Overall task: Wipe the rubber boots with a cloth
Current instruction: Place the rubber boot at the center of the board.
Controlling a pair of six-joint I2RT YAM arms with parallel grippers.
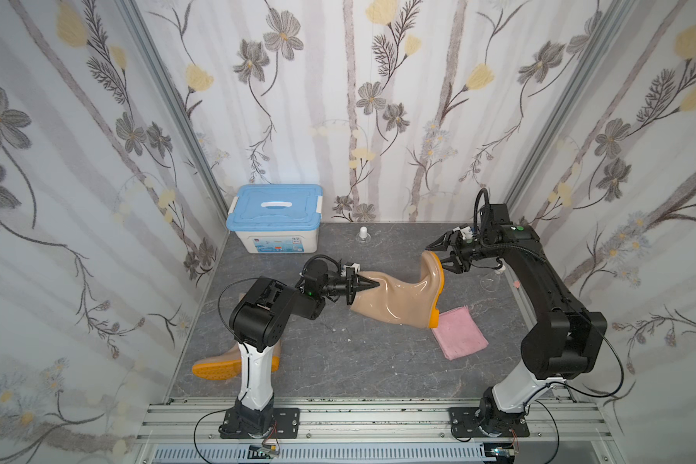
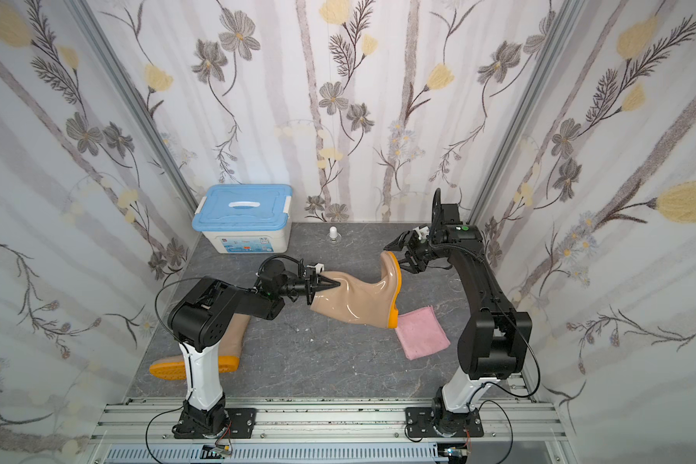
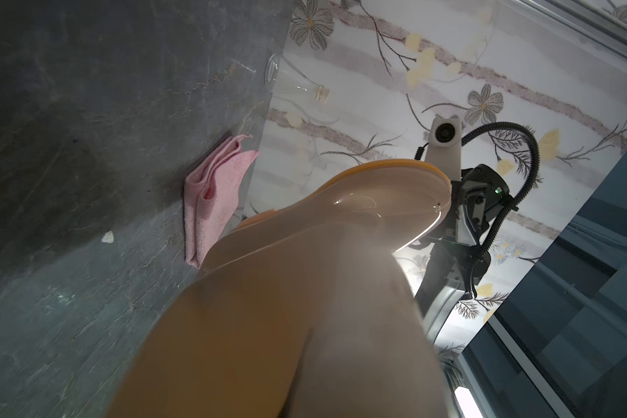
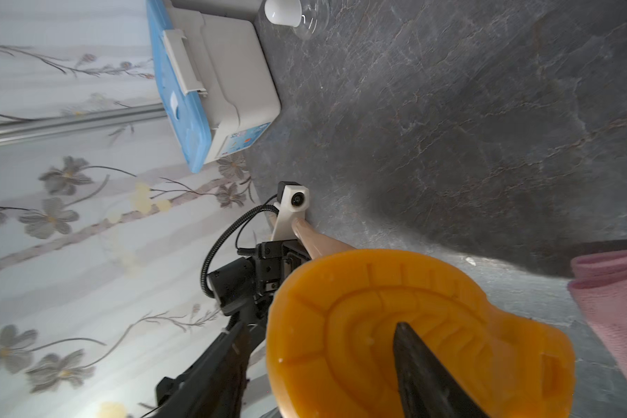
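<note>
One tan rubber boot (image 1: 398,297) with an orange sole hangs above the table, its sole turned toward the right arm. My left gripper (image 1: 372,284) is shut on the rim of its shaft; in the left wrist view the boot (image 3: 304,289) fills the lower middle of the frame and hides the jaws. My right gripper (image 1: 441,255) stands open at the toe, one finger on either side, and the right wrist view shows one dark finger (image 4: 424,376) across the orange sole (image 4: 359,325). The other boot (image 1: 218,367) lies on its side behind the left arm. The pink cloth (image 1: 459,331) lies folded on the table under the heel.
A white box with a blue lid (image 1: 274,219) stands at the back left. A small white-capped bottle (image 1: 363,235) sits near the back wall. A clear glass (image 1: 491,281) stands by the right wall. Flowered walls close in three sides.
</note>
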